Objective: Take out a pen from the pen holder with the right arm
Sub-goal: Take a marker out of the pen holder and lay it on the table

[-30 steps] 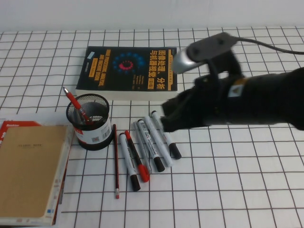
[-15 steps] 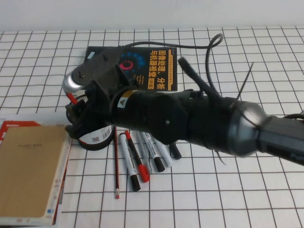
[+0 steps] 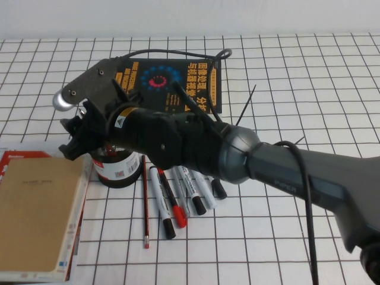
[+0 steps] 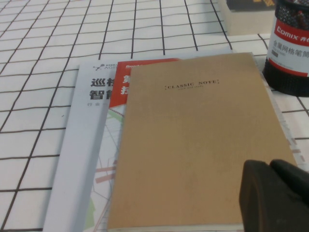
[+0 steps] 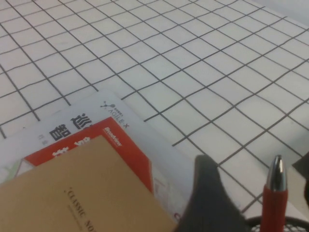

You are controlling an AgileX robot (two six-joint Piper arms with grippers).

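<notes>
Right end effector [image 3: 74, 135], jaws open, sits over the pen holder [image 3: 119, 171]. The red pen [image 5: 274, 200] stands near-upright in it, apparently between the jaws. Left end effector [image 4: 275, 198], closed, hovers short of the notebook [image 4: 193, 145], farther away.

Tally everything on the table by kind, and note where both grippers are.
Loose markers and pens: 6
Red pen in the pen holder: 1
Pencil: 1
Pen holder: 1
Black book, notebook, red booklet, white leaflet: 4
Total: 13
Right gripper open, either side of the red pen; left gripper short of the notebook.
</notes>
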